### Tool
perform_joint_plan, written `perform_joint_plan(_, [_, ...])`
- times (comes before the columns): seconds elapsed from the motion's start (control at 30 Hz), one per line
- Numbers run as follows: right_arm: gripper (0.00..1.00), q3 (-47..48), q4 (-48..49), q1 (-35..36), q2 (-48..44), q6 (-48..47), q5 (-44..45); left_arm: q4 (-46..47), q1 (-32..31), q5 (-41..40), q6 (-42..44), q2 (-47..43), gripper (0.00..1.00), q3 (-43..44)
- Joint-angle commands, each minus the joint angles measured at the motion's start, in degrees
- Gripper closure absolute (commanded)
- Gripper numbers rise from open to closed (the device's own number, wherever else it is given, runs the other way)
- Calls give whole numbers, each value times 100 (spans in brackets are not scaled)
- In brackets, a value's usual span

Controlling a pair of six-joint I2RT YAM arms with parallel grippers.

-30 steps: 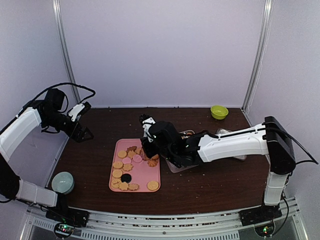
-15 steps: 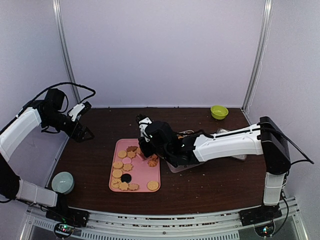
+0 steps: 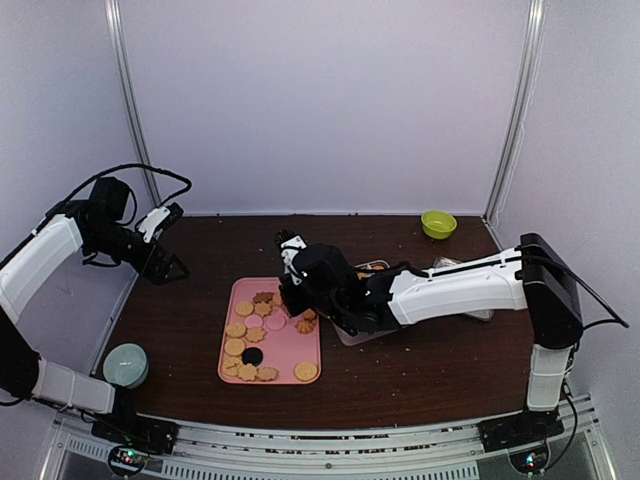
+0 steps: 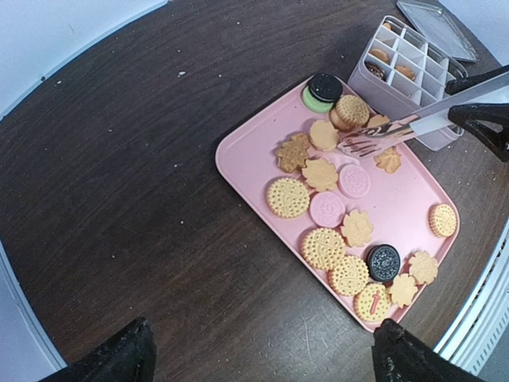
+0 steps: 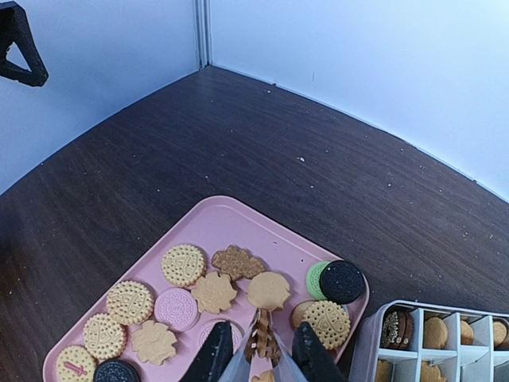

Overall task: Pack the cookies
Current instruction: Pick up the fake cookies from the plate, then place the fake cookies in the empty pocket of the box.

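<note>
Several cookies [image 4: 322, 248] [image 5: 184, 264], golden rounds and flower shapes with a few pink, black and green ones, lie on a pink tray [image 4: 398, 191] [image 3: 285, 345]. My right gripper [image 5: 261, 354] [image 3: 297, 298] hovers over the tray's far right part, shut on metal tongs [image 5: 288, 371] [image 4: 398, 127]. The tong tips pinch a golden-brown cookie [image 5: 261, 338] standing on edge just above the tray. My left gripper [image 4: 266, 358] [image 3: 165, 262] hangs open and empty, high over the table's far left, apart from the tray.
A clear compartment box [image 4: 402, 68] [image 5: 445, 338] holding a few cookies stands right of the tray, with its lid [image 4: 437, 17] beyond it. A green bowl [image 3: 438, 223] sits at the back right. A pale round container [image 3: 125, 365] sits at the near left.
My right gripper has shifted slightly left over the tray and squeezed the tongs narrower, with a cookie now between their tips. The left arm has not moved.
</note>
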Motion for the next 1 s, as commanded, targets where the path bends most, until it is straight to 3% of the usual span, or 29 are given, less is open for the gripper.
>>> perform_joint_plan(0.0, [95,-77,-160,-26,-374,6,67,-35,9,203,77,1,2,122])
perform_joint_plan(0.07, [100,-63,-156,-32,-521,-14,94,-57,12,242,86,6,2,134])
perform_joint_plan(0.3, [100,-256,-177,-226,-1393,-132,22,-58,7,245,96,-3,2,192])
perform_joint_plan(0.57, [100,-1083,-408,-1054,-2452,-288,122,-108,5,265,136,6,2,214])
perform_joint_plan(0.97, [100,-1806,-387,-1606,-2612,-259,22,-285,7,530,266,84,2,264])
